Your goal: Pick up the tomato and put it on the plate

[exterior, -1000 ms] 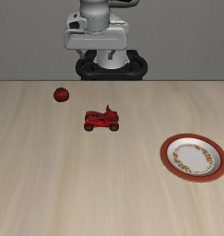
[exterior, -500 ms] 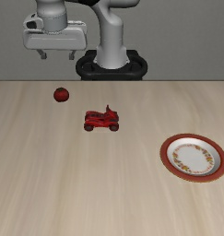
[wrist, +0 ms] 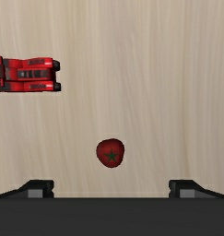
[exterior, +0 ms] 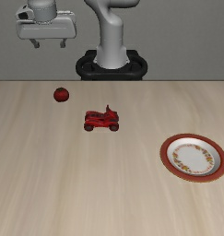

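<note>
Now the arm is finishing a swing twd the exterior view's left: a sec ago the claw (exterior: 47, 42) was hanging over the base, and it's now hovering high over the tomato's (exterior: 61, 94) side of the desk (exterior: 49, 194). Nothing on the desk is shifting; tomato, toy car (exterior: 102, 119) and plate (exterior: 167, 151) are lying where they were.

In the wrist view the claw (wrist: 112, 189) is looking straight down w/ fingers (wrist: 37, 187) spread wide and nothing btwn them. The tomato (wrist: 112, 153) is resting on the desk (wrist: 169, 74) just ahead of the claw, approx in line w/ the middle of the gap, touching neither finger. The toy car (wrist: 29, 75) is lying farther out and off to one side, well apart from the tomato, so it's prob not blocking a descent.

For the task this is meaning the approach is nearly lined up but no grasp is happening yet. I'm judging the next move as a straight drop, maybe w/ a small nudge fwd to centre the fruit, then closing. The plate is waiting well away from the claw, across the desk beyond the toy car, so the whole carry is remaining to do.
</note>
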